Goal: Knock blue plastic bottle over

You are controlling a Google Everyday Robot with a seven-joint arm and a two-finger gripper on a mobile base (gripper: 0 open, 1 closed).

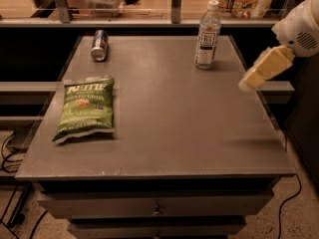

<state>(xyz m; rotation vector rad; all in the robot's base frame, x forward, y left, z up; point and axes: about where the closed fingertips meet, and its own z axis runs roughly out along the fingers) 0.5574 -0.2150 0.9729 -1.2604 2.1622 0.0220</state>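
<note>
The approach is in hand: the gripper [247, 85] hangs beside the desk's [174, 113] right edge, holding nothing, its opening impossible to tell, and must next sweep into the blue plastic bottle [207, 34], which stands upright near the far right corner.

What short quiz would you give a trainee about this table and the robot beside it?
1. True or false: the bottle stands upright on the table.
2. Fill in: the can, beyond the chip bag, lies on its ___.
3. Where is the pincer?
A) in the air by the table's right edge, apart from the bottle
B) pressed on the can
C) resting on the chip bag
Key: 1 true; 2 side; 3 A.
</note>
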